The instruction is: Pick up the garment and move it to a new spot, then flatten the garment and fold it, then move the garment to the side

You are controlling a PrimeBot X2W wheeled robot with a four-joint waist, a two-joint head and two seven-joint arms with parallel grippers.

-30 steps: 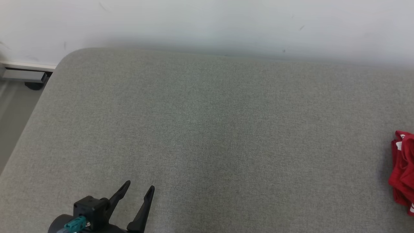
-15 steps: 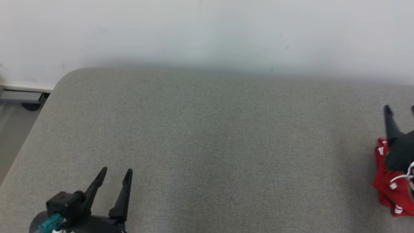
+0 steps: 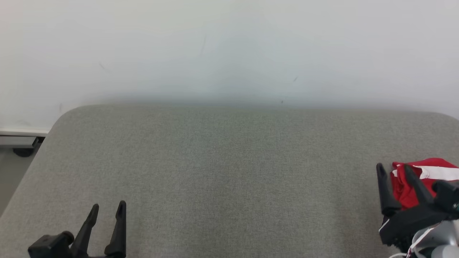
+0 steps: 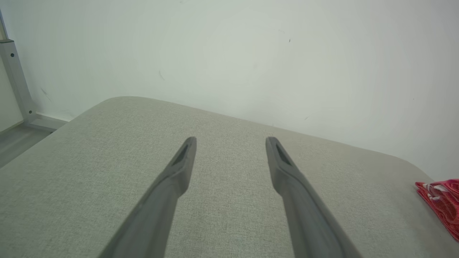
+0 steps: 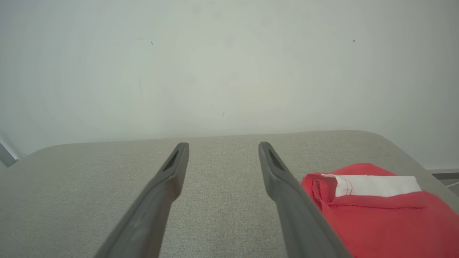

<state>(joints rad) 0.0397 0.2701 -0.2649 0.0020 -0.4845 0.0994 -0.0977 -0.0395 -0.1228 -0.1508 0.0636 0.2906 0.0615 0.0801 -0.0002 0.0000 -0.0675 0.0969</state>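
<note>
**Figure: retreat after setting the garment aside.** The garment, red with a white band, lies folded in a layered stack at the right end of the grey cushion, close to its rounded far-right corner. None of it is lifted or spread, so I judge the task to be at its end.

The right gripper sits at the near right. Its two dark fingers point away from me toward the pale wall, spread wide with nothing between them. In the right wrist view the cloth lies just to the right of the right-hand finger, beside the jaws rather than inside them. I read this as a retreat: the arm is drawing back from the garment to its rest pose, with no grasp to come.

The left gripper rests low at the near left, well apart from the garment. It is likewise spread and empty, with its fingers aimed at the far edge. I judge it is going back to rest, as the flattening and folding are done.
</note>
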